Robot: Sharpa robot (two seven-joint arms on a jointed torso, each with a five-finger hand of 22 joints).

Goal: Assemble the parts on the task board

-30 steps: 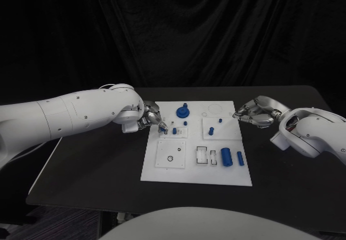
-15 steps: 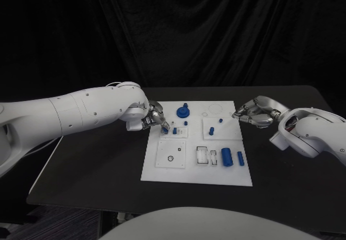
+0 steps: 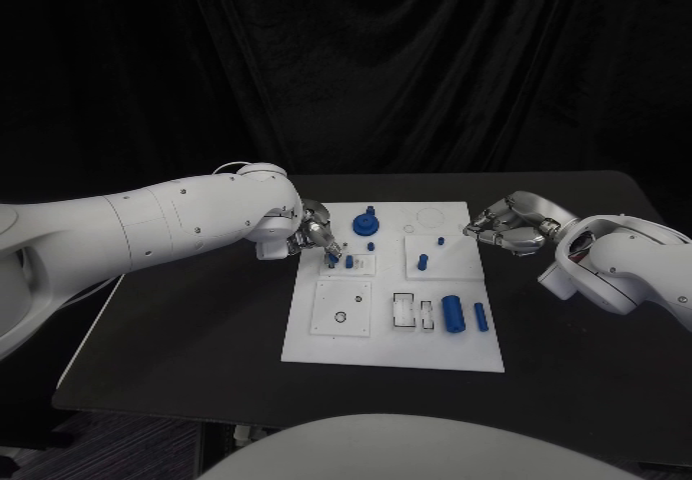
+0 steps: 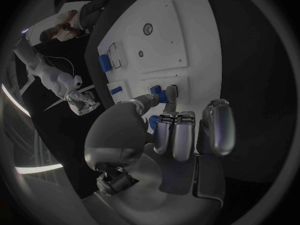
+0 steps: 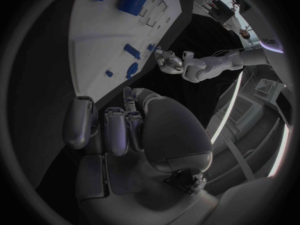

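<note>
Here the left hand (image 3: 309, 236) pinches a small blue part (image 3: 333, 258) over the task board (image 3: 332, 335)

Matt black table (image 3: 188, 330), smooth, without sheen. At its centre, a white task board (image 3: 325, 340) of smooth, flat, plastic-looking plate, matt, with shallow recessed outlines. On the board, small blue parts (image 3: 453, 312) of smooth plastic look, faintly glossy; the largest, a cylinder, toward 4 o'clock of the board's middle. From 9 o'clock, a left arm (image 3: 144, 225) in smooth white shell, lightly glossy, dotted with small dark screws. Left hand (image 3: 312, 236) of silver metal, satin finish, soft highlights along the fingers (image 4: 177, 135). From 3 o'clock, a right arm (image 3: 620, 265) in the same glossy white shell; right hand (image 3: 508, 226) likewise silvery metal. Behind the table, at 12 o'clock, a black cloth curtain (image 3: 433, 90), matt, in soft vertical folds.
</note>
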